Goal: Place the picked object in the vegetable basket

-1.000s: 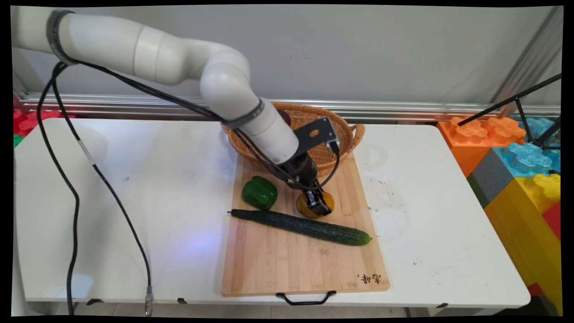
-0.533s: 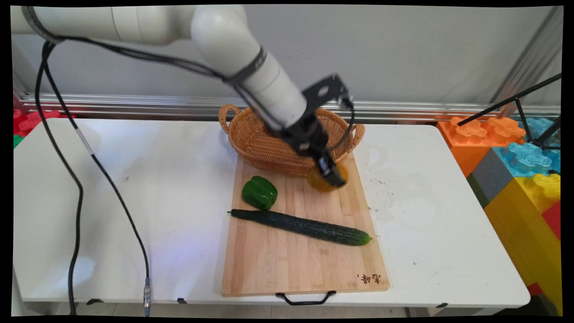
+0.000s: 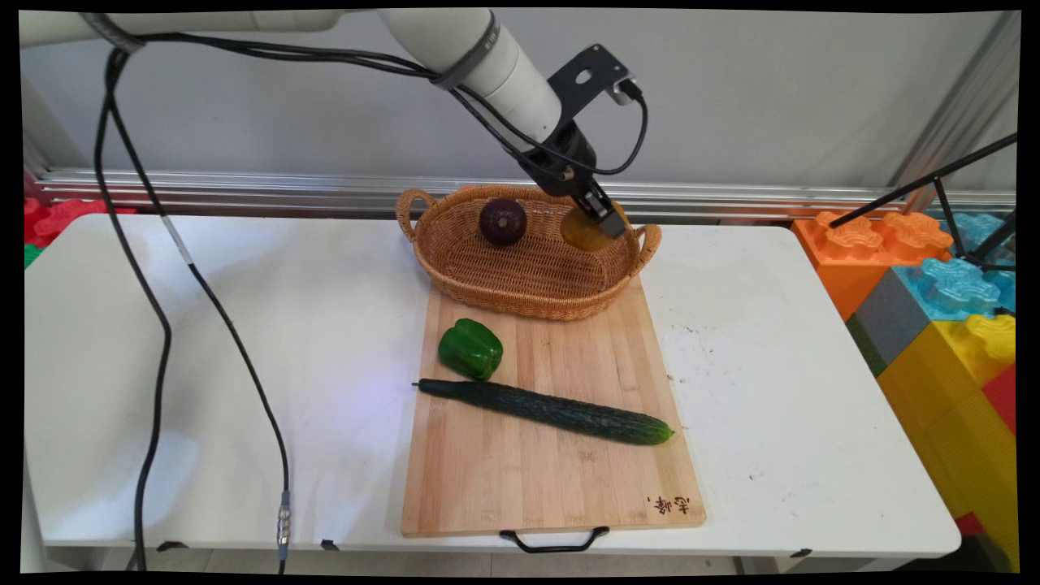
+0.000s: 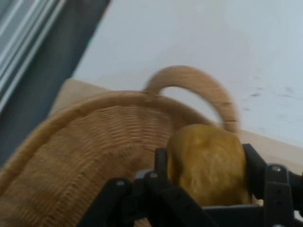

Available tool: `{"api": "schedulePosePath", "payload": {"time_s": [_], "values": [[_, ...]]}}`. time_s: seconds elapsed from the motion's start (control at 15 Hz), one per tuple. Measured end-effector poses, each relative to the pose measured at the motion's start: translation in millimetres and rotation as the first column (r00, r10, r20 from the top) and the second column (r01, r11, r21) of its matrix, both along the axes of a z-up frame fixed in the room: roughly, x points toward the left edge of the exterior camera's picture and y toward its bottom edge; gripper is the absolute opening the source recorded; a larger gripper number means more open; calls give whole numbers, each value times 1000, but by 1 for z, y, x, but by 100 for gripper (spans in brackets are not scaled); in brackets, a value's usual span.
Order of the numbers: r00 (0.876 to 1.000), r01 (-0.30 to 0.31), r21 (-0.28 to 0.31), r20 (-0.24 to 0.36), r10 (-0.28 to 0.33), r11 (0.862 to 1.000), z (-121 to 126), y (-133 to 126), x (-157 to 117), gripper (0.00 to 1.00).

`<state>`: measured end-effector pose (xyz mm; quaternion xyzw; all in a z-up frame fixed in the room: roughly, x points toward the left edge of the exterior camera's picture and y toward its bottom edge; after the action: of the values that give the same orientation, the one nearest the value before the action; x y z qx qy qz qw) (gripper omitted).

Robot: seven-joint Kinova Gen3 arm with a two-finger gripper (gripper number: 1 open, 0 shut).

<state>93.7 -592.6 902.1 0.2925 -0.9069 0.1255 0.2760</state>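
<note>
Presently, item one: black two-finger gripper (image 3: 605,221), clenched on a yellow-brown round fruit (image 3: 587,231), fingers (image 4: 254,166) pressing it from either side. The fruit hangs above the right end of the wicker basket (image 3: 496,286), close to the right handle (image 4: 199,85). Item two: dark purple round fruit (image 3: 502,221), lying inside the basket at its far side. Item three: wooden cutting board (image 3: 536,479) on the white table (image 3: 244,325), the basket standing at its far end. Item four: green bell pepper (image 3: 470,349) on the board, near its left edge. Item five: long cucumber (image 3: 548,410), lying slantwise across the board, just beside the pepper.
</note>
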Motion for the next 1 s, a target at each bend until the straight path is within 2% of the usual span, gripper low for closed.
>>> {"api": "schedulePosePath", "payload": {"time_s": [0.4, 0.6, 0.87, 0.93, 1.0], "values": [[993, -117, 8, 33, 116, 993, -53, -43, 14, 0], [989, -145, 14, 39, 144, 989, -77, -56, 16, 0], [987, -159, 14, 40, 159, 987, -93, -64, 15, 0], [986, -160, 14, 40, 159, 987, -95, -65, 15, 100], [987, -159, 14, 37, 158, 987, -96, -66, 14, 100]]}}
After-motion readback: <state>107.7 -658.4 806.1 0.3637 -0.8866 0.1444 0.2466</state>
